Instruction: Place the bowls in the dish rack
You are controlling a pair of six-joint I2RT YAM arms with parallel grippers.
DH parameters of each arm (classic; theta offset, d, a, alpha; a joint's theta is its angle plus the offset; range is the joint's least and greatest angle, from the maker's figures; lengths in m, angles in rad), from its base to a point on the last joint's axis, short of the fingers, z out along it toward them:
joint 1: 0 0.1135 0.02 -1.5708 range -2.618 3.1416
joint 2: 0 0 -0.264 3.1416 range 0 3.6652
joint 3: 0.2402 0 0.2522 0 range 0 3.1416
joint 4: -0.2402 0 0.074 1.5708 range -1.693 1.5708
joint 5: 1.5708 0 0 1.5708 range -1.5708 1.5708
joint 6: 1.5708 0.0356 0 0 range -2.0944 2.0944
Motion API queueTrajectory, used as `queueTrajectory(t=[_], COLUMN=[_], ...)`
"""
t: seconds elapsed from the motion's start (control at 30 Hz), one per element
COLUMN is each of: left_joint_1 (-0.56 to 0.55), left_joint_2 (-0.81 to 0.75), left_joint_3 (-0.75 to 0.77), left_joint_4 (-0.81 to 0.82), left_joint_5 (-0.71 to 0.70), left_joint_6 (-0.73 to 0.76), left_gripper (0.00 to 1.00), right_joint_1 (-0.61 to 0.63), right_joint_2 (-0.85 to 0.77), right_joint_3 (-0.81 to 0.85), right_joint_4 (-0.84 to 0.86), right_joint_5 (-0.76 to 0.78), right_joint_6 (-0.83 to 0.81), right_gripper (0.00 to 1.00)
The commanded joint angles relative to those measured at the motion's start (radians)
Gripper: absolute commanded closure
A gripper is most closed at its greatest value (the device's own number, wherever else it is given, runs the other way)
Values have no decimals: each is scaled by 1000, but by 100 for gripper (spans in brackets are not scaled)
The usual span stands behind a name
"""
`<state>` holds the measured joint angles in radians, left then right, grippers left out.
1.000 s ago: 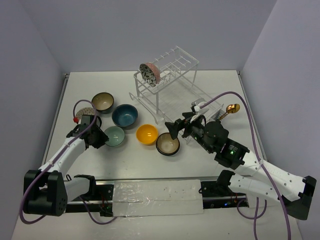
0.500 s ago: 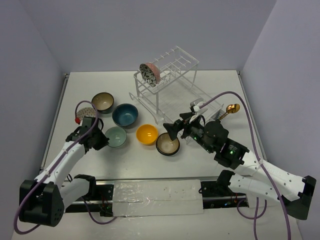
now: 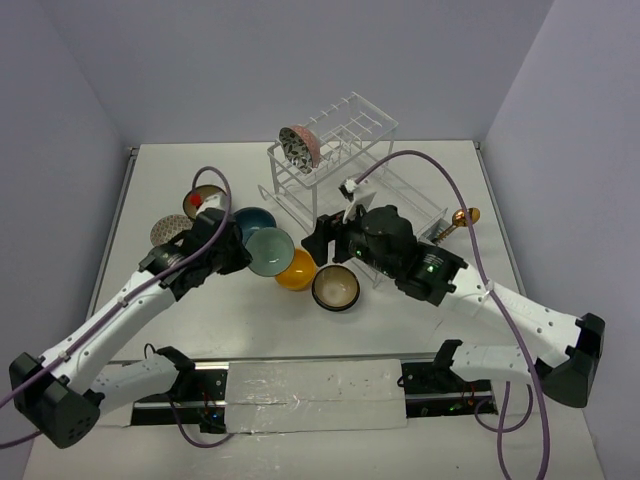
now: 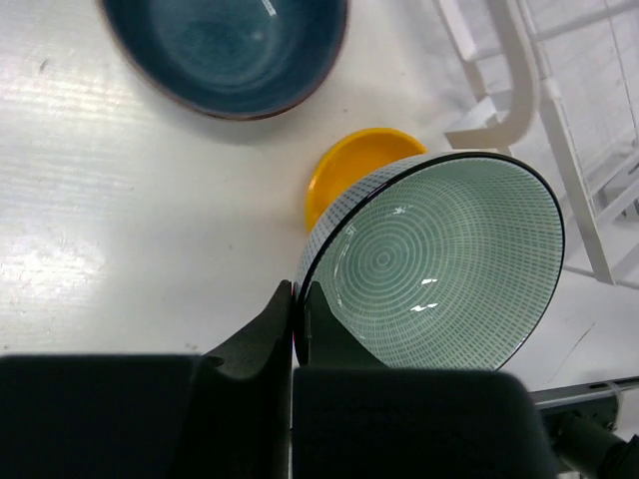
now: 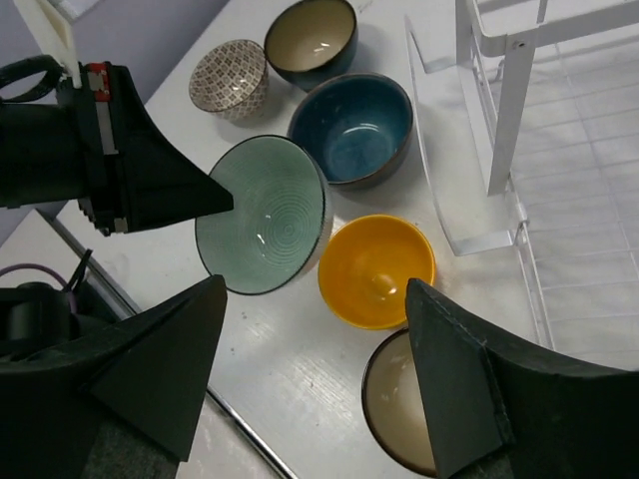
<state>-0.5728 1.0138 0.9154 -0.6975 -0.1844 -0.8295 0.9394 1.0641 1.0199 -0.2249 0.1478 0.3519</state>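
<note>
Pinched only by its rim in the left gripper (image 4: 297,299), the green bowl (image 4: 439,264) could slip, or strike the wide-open, empty right gripper (image 5: 315,299) near it.

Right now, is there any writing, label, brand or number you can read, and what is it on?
No text can be read anywhere. The pale green bowl shows only rings, the small patterned bowl only a dotted pattern, and the dish rack carries no label.
</note>
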Motion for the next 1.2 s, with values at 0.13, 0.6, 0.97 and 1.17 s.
queueTrajectory(t=[0.13, 0.6, 0.97, 1.17], left_joint_1=[-130, -217, -222, -223], left_joint_2=[101, 144, 131, 117], left_joint_3=[197, 280, 270, 266], left_joint_4=[35, 21, 30, 35], left_joint_5=[-139, -202, -213, -211], left_joint_6=[52, 86, 98, 96], left_gripper=[100, 100, 100, 100], right_joint_1=[1, -1, 1, -1], right_joint_2=[123, 322, 369, 382], right_joint_3=[143, 304, 339, 347], right_joint_4=[-126, -257, -278, -283], right_joint_5=[21, 131, 142, 145], right_joint_6=[52, 71, 71, 70], right_gripper=[29, 55, 68, 74])
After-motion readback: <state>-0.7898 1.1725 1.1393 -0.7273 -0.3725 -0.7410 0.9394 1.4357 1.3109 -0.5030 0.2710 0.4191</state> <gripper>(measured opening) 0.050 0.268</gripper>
